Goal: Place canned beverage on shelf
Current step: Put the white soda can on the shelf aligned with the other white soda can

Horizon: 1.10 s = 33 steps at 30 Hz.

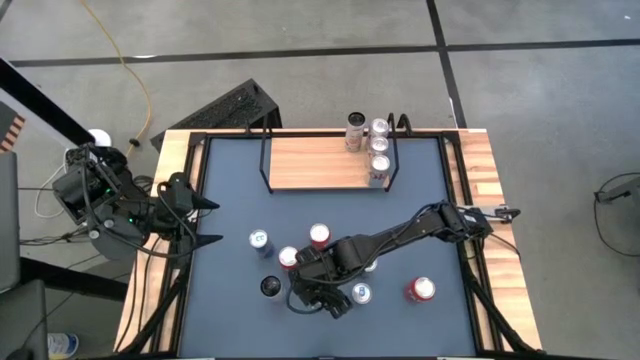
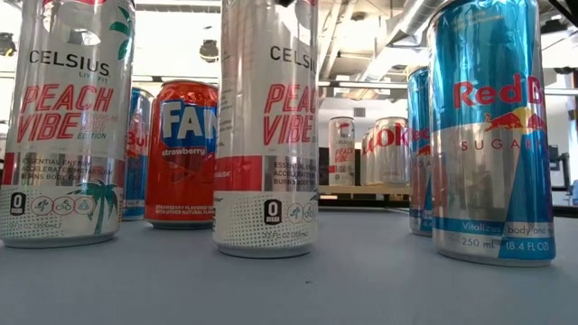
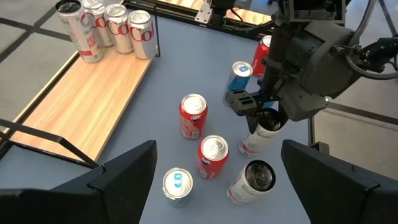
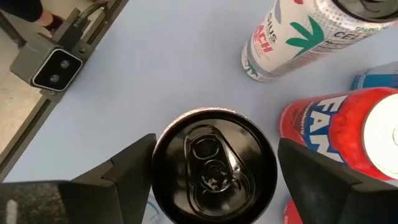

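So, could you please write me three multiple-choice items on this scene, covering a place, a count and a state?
1. Where is the right end effector?
A. Over the shelf
B. At a black-topped can on the table
C. Beyond the table's edge

2. How many cans stand on the shelf?
A. One
B. Four
C. Seven

3. What state is the left end effector in?
A. Open and empty
B. Shut on a Fanta can
C. Shut on a Red Bull can

Answers: B, its wrist view looks straight down on the black-topped can; B, the shelved cans cluster at one end; A, its fingers stand wide apart with nothing held.
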Available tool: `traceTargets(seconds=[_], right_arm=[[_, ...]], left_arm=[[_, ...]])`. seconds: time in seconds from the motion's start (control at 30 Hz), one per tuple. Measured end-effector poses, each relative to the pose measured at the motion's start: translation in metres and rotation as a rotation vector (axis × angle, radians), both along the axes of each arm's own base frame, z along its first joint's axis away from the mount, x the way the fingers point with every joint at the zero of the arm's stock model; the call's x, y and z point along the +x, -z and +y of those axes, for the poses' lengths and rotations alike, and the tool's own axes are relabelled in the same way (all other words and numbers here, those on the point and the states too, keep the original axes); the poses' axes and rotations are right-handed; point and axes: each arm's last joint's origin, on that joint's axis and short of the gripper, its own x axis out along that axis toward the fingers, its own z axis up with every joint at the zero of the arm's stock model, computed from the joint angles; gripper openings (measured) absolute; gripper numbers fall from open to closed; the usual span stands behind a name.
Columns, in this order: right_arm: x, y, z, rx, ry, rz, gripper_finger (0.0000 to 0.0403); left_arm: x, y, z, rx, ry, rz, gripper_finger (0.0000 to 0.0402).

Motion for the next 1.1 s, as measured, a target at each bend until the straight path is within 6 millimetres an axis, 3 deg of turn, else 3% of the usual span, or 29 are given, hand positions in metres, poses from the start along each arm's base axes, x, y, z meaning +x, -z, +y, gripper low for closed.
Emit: traceTargets(seconds=[0.27, 0.6, 0.9, 1.1], right_arm=[[0.001, 0.0, 0.0, 0.02, 0.043, 0.008, 0.0302], [-0.003, 0.001, -0.001, 0.029, 0.053, 0.053, 0.0202], [-0.005, -0.002, -0.007, 0.033, 0.201, 0.077, 0.0202], [-0.014, -0.019, -0.017, 0.016, 0.29, 0.148, 0.0202]], left_arm=[[0.0, 0.0, 0.0, 0.001, 0.001, 0.0, 0.0332], [0.0, 0.0, 0.0, 0.002, 0.001, 0.0, 0.0332], [0.0, 0.0, 0.0, 0.003, 0.002, 0.0, 0.0332], [0.0, 0.0, 0.0, 0.003, 0.002, 0.001, 0.0332]])
